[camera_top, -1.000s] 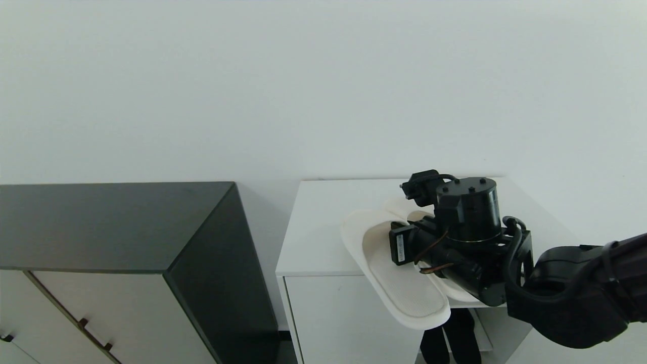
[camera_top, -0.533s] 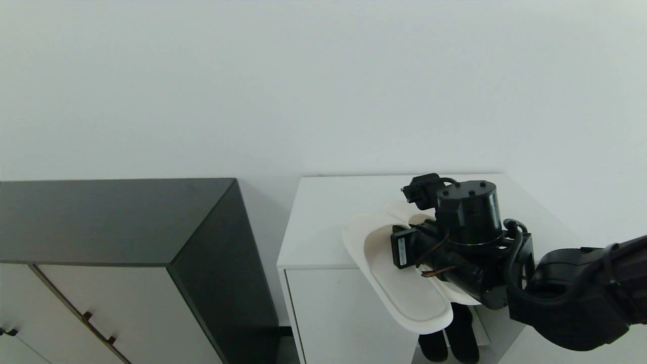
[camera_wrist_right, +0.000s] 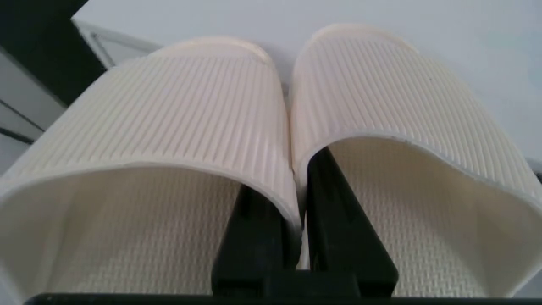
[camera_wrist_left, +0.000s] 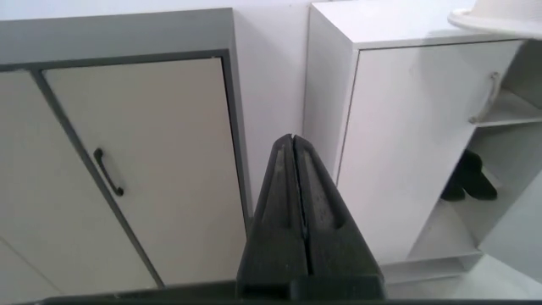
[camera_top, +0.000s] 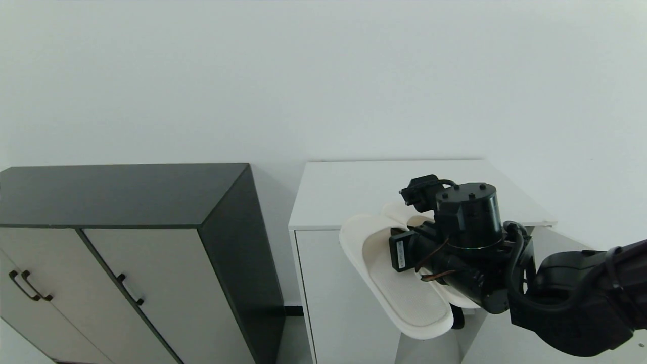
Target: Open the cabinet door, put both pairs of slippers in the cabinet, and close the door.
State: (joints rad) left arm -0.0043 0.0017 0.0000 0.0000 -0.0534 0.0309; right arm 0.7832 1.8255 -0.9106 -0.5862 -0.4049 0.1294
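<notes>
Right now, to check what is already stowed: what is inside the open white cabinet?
A black pair of slippers stands low inside the white cabinet. Its handled front panel covers the other half.

My black claw point(camera_wrist_right: 298, 241) contrasts with cream, rib-patterned slippers point(camera_wrist_right: 169, 119); the cabinet point(camera_top: 354, 189) is white, the cupboard point(camera_top: 121, 187) black-topped, beige-doored.

The white cabinet point(camera_wrist_left: 398, 135) stands open, black slippers point(camera_wrist_left: 471, 177) occupying one shelf.
</notes>
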